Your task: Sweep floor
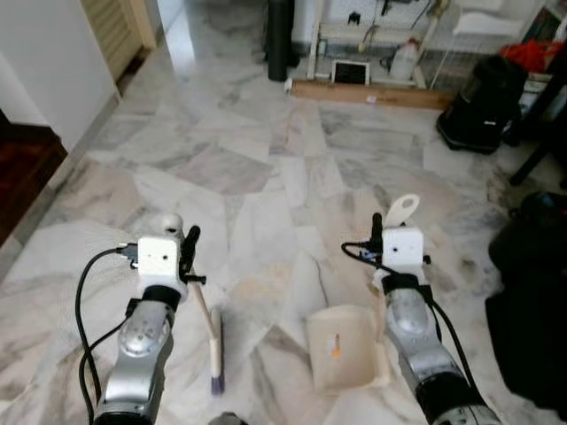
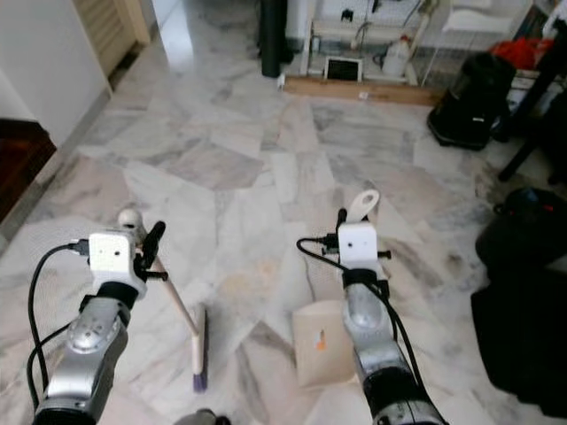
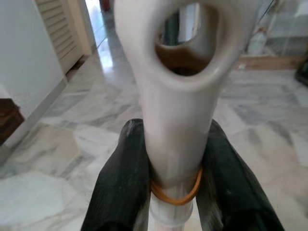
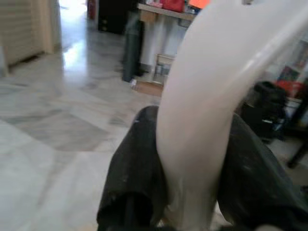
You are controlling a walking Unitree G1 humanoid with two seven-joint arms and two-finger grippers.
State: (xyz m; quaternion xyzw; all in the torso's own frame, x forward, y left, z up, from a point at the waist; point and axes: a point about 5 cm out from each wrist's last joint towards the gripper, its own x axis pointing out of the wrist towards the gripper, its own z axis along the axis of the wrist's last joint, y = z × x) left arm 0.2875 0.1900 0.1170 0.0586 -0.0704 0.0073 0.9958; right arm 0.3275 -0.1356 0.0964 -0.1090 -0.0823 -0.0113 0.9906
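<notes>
Closest to my camera are the two silver arms, and each one carries a tool. On the left side, my left pincer is clamped on the cream plastic handle of a long-handled broom. In the left wrist view I see the two black fingers pressing the handle from both sides, with an orange rubber band around the handle between them and the oval hanging hole of the handle above. From the pincer the broom goes down at a slant, and its dark purple bristles touch the white and grey marble floor in front of the robot, between the two arms.

On the right side, my right pincer is closed on the cream plastic handle of a flat beige dustpan. The right wrist view shows the handle squeezed between the two black fingers. The dustpan lies on the floor just beside the right arm, near the broom head but not touching it, and it has a small orange label on its surface.

Farther away, at the far wall, a long brown wooden board lies on the floor beside a white plastic jug. A black bag stands at the right side, and a dark wooden floor area begins at the left edge.
</notes>
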